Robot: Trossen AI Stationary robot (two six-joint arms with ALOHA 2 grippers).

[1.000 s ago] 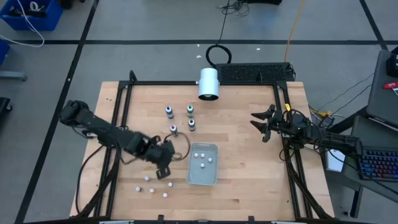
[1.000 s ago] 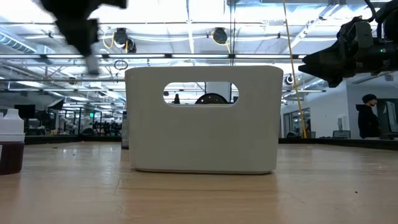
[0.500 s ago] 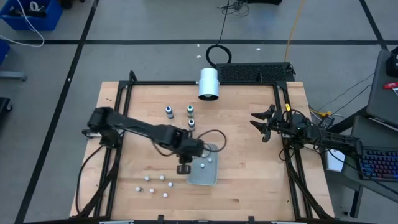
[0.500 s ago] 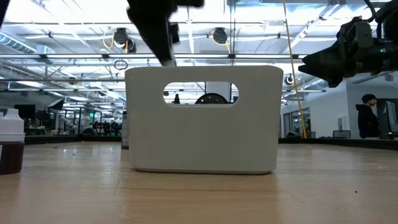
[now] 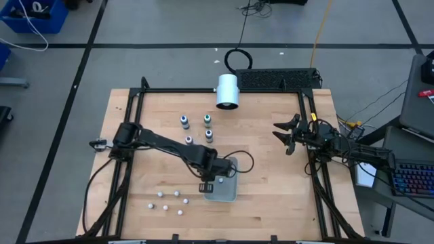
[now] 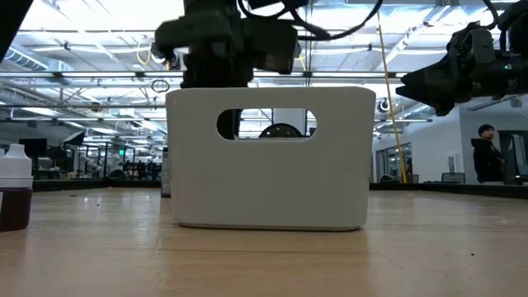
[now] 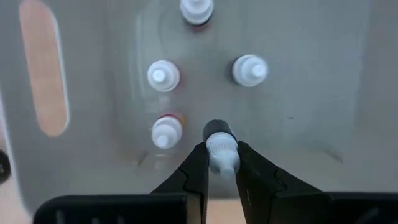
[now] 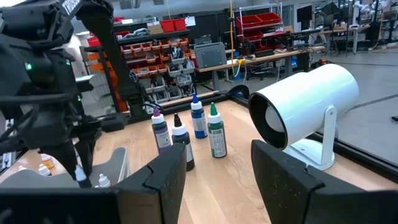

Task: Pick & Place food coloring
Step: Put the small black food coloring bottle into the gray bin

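Note:
The food coloring bottles (image 5: 207, 120) stand upright on their bases on the wood at the far middle of the table; in the right wrist view they show as purple (image 8: 160, 130), black, blue and green (image 8: 216, 132). My left gripper (image 7: 222, 163) points down into the pale bin (image 5: 232, 195), shut on a small white-capped bottle (image 7: 219, 144) with a dark body. Several more white-capped bottles (image 7: 163, 75) stand in the bin. My right gripper (image 5: 285, 135) waits open at the right edge, holding nothing. My left gripper pinches the small bottle's white cap (image 7: 222, 155) between its two fingers, coming from above and pointing down. The dark body (image 7: 216, 129) hangs below the cap, inside the bin near the middle of its left side. Whether its base touches the bin floor I cannot tell.
A large white cylinder (image 5: 227, 91) stands at the far edge. Several loose white-capped bottles (image 5: 165, 207) lie scattered near the front left of the table, one of them at the left in the low view (image 6: 15, 194). The bin's front wall (image 6: 268, 165) has a handle slot.
My left gripper has travelled from the near left part of the table toward the right, over the bin, and sunk into it, rolling about its own axis as it went. It has stayed shut. The right arm has kept still.

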